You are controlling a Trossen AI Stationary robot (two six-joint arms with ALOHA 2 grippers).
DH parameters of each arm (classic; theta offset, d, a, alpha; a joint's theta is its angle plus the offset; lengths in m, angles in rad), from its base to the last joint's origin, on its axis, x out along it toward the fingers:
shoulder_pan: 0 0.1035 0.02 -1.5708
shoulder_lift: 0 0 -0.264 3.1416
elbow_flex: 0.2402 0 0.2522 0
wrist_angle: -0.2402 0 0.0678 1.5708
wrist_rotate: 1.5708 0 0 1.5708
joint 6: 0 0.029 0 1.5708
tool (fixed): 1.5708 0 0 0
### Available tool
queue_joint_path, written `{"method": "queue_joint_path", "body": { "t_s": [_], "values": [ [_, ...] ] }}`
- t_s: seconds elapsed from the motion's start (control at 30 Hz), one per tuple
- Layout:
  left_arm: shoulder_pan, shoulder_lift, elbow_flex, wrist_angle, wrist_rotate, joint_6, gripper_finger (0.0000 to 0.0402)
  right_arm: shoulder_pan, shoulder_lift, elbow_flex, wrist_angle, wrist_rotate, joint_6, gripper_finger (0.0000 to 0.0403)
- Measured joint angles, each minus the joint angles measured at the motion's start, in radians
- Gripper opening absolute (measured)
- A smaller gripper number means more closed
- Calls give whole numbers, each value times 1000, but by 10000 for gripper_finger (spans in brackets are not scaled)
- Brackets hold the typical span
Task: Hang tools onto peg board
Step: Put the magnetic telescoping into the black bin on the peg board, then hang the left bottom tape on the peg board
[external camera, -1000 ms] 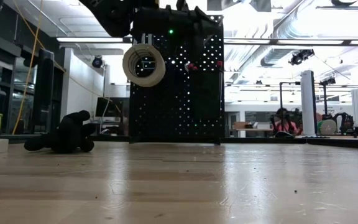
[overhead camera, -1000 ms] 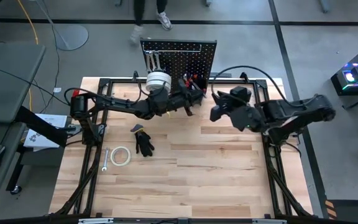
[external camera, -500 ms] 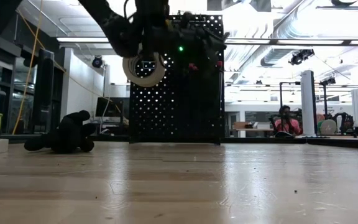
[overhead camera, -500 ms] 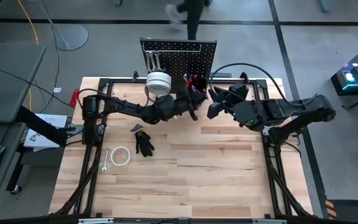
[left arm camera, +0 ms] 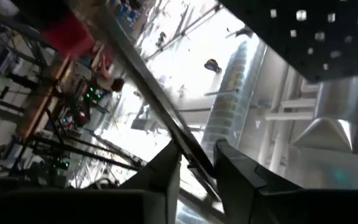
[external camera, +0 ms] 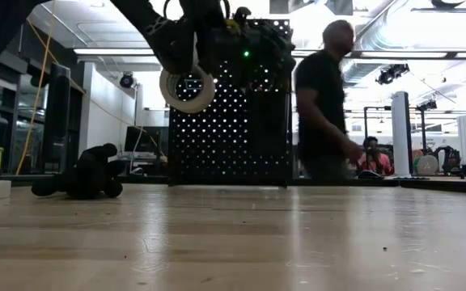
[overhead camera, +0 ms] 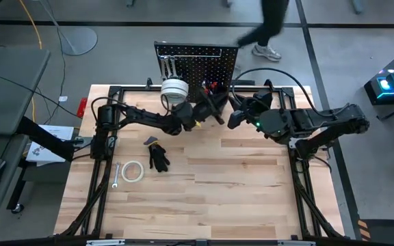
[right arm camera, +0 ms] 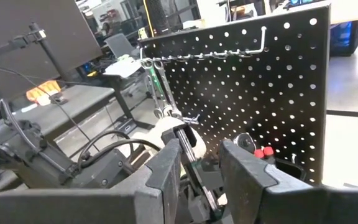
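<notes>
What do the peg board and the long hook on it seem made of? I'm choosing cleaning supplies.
The upright black perforated peg board looks like matte painted metal or hardboard; which, I cannot tell. The long silver hook looks like bare shiny steel wire, glinting along its length.

We see bright ceiling strips (external camera: 136, 52) glaring in low & left wrist views; walking person (external camera: 324, 105) blurred, backlit.

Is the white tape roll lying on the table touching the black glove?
Apart. The high view shows bare wood between the white tape roll and the black glove.
</notes>
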Motion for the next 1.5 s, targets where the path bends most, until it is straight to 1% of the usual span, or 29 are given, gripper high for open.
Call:
{"method": "queue_joint_path", "body": {
  "t_s": [0.23, 0.37, 0.43, 0.47, 0.5, 0.57, 0.67, 0.73, 0.83, 0.93, 1.0, 1.1, 1.17, 1.23, 1.3, 1.33, 1.4, 1.47, 1.5],
  "values": [
    [-15, 0, 13, -2, 22, -6, 135, 0, 0, 0, 11, 0, 0, 103],
    [15, 0, 13, -1, 21, -5, 164, 0, 0, 0, 18, 0, 0, 103],
    [31, 1, 13, 35, 47, 13, 175, 0, 0, 0, 19, 0, 0, 103],
    [38, 1, 13, 71, 77, 33, 180, 0, 0, 0, 19, 0, -1, 103],
    [42, 1, 13, 113, 120, 51, 184, 0, 0, 0, 19, 0, -5, 103],
    [46, 1, 13, 204, 240, 90, 191, 0, -1, 0, 19, 0, -28, 103],
    [46, 1, 13, 326, 465, 130, 195, 0, -11, 0, 32, -1, -78, 103],
    [31, -8, 12, 369, 594, 135, 195, 1, -20, 0, 49, -1, -113, 103],
    [-21, -33, 12, 348, 735, 175, 195, 1, -43, 0, 57, 1, -155, 103],
    [-83, -77, -12, 256, 832, 252, 195, 1, -72, 0, 57, 1, -184, 103],
    [-121, -114, -48, 171, 904, 313, 195, 1, -91, 0, 57, 5, -210, 103],
    [-162, -178, -115, -26, 952, 432, 195, 1, -117, 0, 55, 6, -238, 103],
    [-171, -227, -159, -207, 961, 537, 195, 1, -132, 0, 53, 9, -253, 103],
    [-165, -292, -201, -457, 958, 670, 195, 0, -139, 0, 52, 10, -264, 103],
    [-156, -364, -218, -777, 920, 828, 195, 0, -142, 0, 47, 10, -272, 103],
    [-153, -401, -221, -960, 883, 910, 194, 0, -142, 0, 44, 10, -273, 103],
    [-164, -482, -222, -1312, 778, 1042, 192, 0, -141, 0, 32, 10, -271, 103],
    [-200, -568, -222, -1596, 658, 1121, 189, 0, -141, 0, 12, 10, -271, 103],
    [-228, -607, -222, -1714, 606, 1136, 188, 0, -141, 0, 2, 10, -270, 103]
  ]
}}
